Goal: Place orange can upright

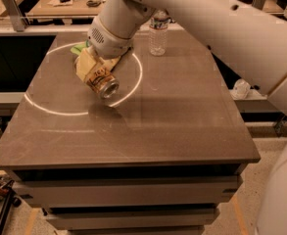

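Note:
The orange can (104, 82) is held in my gripper (98, 76), left of the table's middle. It is tilted, with one silver end facing down and towards the camera. It hangs a little above the grey table (172, 126). The pale yellow fingers (85, 65) are shut around the can's patterned body. The white arm reaches in from the upper right.
A clear plastic water bottle (157, 32) stands at the back of the table. A green snack bag (78, 48) shows just behind the gripper, mostly hidden. A white circle line (55, 112) is marked on the tabletop. Desks with clutter lie beyond the table.

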Action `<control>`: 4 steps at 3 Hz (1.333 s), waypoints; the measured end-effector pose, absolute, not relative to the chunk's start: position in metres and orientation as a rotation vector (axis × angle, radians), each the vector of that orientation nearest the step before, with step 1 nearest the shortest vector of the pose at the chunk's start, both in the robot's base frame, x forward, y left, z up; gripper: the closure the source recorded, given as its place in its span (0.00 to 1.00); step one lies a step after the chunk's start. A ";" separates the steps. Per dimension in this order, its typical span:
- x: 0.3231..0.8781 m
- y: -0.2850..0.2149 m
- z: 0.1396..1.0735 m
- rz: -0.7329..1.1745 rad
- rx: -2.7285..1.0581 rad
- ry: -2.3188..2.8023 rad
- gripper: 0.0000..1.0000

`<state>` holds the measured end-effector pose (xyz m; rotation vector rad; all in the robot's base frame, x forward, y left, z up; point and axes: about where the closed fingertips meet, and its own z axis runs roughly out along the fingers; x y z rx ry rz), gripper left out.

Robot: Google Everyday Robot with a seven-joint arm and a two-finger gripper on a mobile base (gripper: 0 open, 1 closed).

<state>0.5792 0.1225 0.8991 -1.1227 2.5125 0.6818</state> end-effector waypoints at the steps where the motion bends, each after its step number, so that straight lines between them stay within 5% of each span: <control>1: 0.582 0.127 0.936 0.862 -1.149 2.258 1.00; 4: 0.573 0.094 0.992 0.794 -1.357 1.787 1.00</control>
